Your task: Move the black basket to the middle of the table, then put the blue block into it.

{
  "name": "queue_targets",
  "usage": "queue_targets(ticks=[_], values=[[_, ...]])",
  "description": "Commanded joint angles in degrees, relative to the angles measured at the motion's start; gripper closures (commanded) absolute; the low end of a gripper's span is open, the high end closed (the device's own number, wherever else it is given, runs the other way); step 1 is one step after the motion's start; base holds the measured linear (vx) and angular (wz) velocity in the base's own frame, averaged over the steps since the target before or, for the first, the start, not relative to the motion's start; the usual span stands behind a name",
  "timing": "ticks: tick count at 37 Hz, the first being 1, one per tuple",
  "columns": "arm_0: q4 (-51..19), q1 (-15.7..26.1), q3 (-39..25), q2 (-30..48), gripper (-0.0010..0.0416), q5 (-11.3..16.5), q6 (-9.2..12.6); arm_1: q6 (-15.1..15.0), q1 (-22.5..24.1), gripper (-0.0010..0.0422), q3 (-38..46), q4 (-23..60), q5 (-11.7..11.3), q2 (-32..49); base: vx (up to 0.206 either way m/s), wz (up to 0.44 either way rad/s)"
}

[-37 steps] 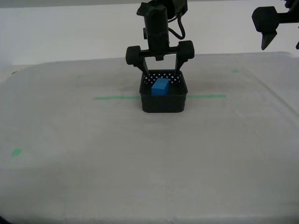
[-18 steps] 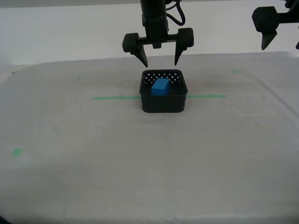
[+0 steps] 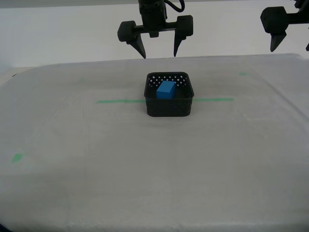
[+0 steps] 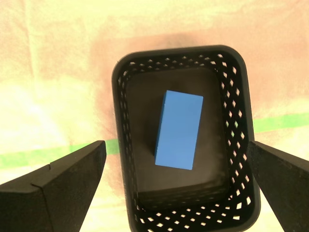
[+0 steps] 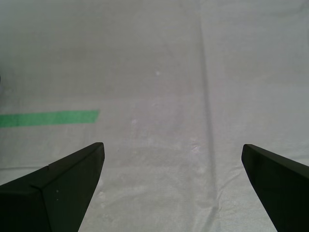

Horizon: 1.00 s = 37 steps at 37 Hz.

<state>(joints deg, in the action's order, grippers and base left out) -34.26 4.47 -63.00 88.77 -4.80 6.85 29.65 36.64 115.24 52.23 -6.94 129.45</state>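
The black basket (image 3: 169, 104) stands on the table (image 3: 145, 174) near its middle, on the green tape line (image 3: 116, 101). The blue block (image 3: 166, 89) lies flat inside it, loose on the basket floor (image 4: 145, 164); the second wrist view shows the blue block (image 4: 178, 129) from straight above. My second gripper (image 3: 159, 55) hangs open well above the basket's far rim, holding nothing. My first gripper (image 3: 291, 47) is raised at the exterior view's top right, open and empty; between its fingers (image 5: 58, 183) only cloth shows.
Small green tape bits (image 3: 17, 157) (image 3: 243, 73) mark the cloth. The first wrist view shows one end of a green tape strip (image 5: 48, 118). The table's edge curves away at the exterior view's left.
My second gripper has risen out of the basket and drifted slightly towards the exterior view's left, still open. The block stays in the basket. The other arm has not moved.
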Motion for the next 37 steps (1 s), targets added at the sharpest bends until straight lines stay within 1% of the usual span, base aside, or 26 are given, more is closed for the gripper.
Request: queue_targets(ticks=[1,8,13,16,22,33,35,37], values=[[0.07,0.02,-0.02,-0.02,0.0007,-0.15,0.02,-0.76,-0.74,0.0011,-1.03,0.24,-0.09,-1.16,0.000,0.000],[0.02,0.02,-0.02,-0.02,0.0007,-0.13,0.02,-1.66,-1.84,0.0011,-2.78,0.42,-0.17,-3.39,0.000,0.000],[0.02,0.02,-0.02,-0.02,0.0007,-0.15,0.02,-1.92,-2.51,0.0011,-5.55,0.04,-1.66,-5.95,0.000,0.000],[0.02,0.02,-0.02,-0.02,0.0007,-0.15,0.02,-2.16,-3.15,0.0011,-7.74,-0.55,-1.64,-7.82,0.000,0.000],[0.04,0.02,-0.02,-0.02,0.0007,-0.15,0.02,-2.34,-4.76,0.0011,-14.40,-3.91,-1.64,-12.81,0.000,0.000],[0.02,0.02,-0.02,-0.02,0.0007,-0.15,0.02,-2.51,-9.14,0.0011,-30.53,-10.80,-1.99,-24.50,0.000,0.000],[0.00,0.02,-0.02,-0.02,0.0007,-0.15,0.02,-3.37,-9.97,0.0011,-32.85,-10.99,-2.56,-26.38,0.000,0.000],[0.02,0.02,-0.02,-0.02,0.0007,-0.15,0.02,-5.18,-10.71,0.0011,-34.69,-11.04,-3.37,-28.15,0.000,0.000]])
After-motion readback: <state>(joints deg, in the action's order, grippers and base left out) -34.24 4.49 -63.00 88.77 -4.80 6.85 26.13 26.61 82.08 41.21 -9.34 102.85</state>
